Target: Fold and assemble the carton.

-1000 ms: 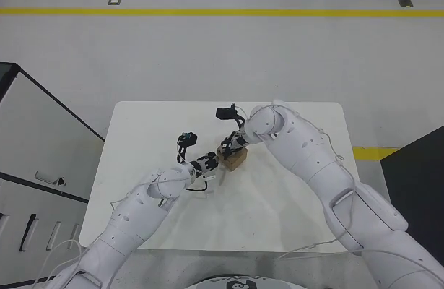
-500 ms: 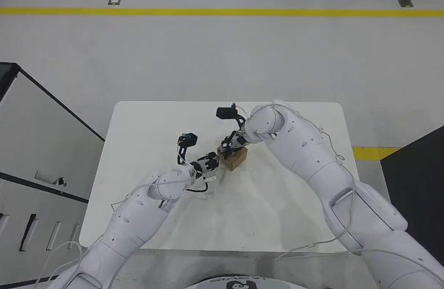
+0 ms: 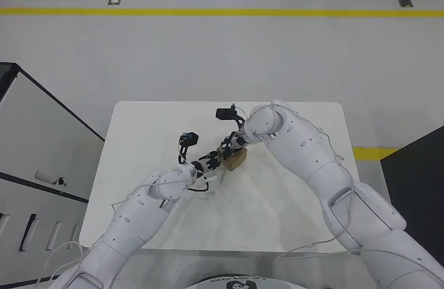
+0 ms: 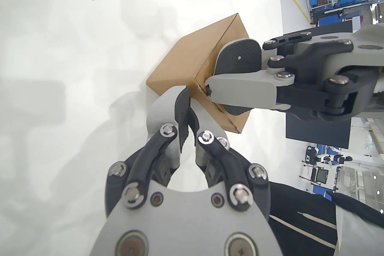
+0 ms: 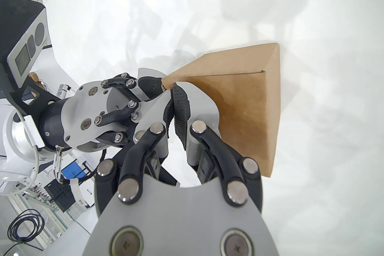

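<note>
A small brown carton [image 3: 234, 160] lies folded shut near the middle of the white table [image 3: 279, 209]. In the left wrist view the carton [image 4: 192, 59] sits just beyond my left gripper [image 4: 187, 101], whose pads are pressed together on its near corner. My right gripper [image 4: 222, 83] comes in from the side and is shut at the same corner edge, with its two fingertips pinched together. In the right wrist view the carton [image 5: 249, 107] lies past my right gripper [image 5: 172, 98], which is pinched on the corner, while the left gripper [image 5: 150, 86] meets it from the other side.
Bare table surface lies all around the carton. A light grey cabinet [image 3: 19, 137] stands off the table's left edge. A yellow floor line [image 3: 222, 11] runs beyond the far edge.
</note>
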Tool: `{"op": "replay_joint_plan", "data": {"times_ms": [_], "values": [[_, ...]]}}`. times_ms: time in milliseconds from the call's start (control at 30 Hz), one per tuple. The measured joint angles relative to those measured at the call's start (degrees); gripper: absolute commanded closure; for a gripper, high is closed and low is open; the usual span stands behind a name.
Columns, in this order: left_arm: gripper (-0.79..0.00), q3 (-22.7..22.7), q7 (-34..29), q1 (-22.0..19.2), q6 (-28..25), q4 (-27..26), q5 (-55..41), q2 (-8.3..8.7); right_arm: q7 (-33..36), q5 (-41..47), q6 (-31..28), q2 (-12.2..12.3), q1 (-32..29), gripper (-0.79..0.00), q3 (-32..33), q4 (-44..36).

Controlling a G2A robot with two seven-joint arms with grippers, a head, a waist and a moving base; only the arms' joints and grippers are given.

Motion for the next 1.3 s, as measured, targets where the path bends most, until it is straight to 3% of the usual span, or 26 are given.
{"op": "replay_joint_plan", "data": {"times_ms": [567,600,633,700,767,800,1000,1300], "values": [[0.0,-0.5,-0.2,0.3,-0.3,-0.2,0.5,-0.34,-0.1,-0.2,-0.3,-0.2,0.4,0.0,0.3,0.1],[0.0,-0.5,-0.2,0.3,-0.2,-0.2,0.5,-0.36,-0.1,-0.2,-0.3,-0.1,0.4,-0.065,0.5,-0.1],[0.0,-0.6,-0.2,0.3,-0.1,-0.2,0.6,-0.38,-0.1,-0.2,-0.3,0.0,0.4,-0.231,0.7,-0.3],[0.0,-0.7,-0.1,0.3,0.0,-0.3,0.6,-0.41,0.0,-0.3,-0.3,0.2,0.3,-0.394,1.0,-0.7],[0.0,-0.8,-0.1,0.4,0.1,-0.3,0.7,-0.43,0.1,-0.1,-0.3,0.5,0.2,-0.714,1.7,-1.4],[0.0,-0.9,-0.1,0.4,0.1,-0.4,0.7,-0.44,0.1,0.0,-0.4,0.6,0.1,-0.785,2.0,-1.8],[0.0,-1.2,0.1,0.6,0.2,-0.7,1.1,-0.49,0.9,1.2,-0.4,2.3,-1.1,-0.785,5.7,-5.3],[0.0,-2.0,0.5,1.4,-0.2,-1.7,1.6,-0.47,5.9,7.2,-1.3,7.7,-7.9,-0.785,19.7,-14.8]]}}
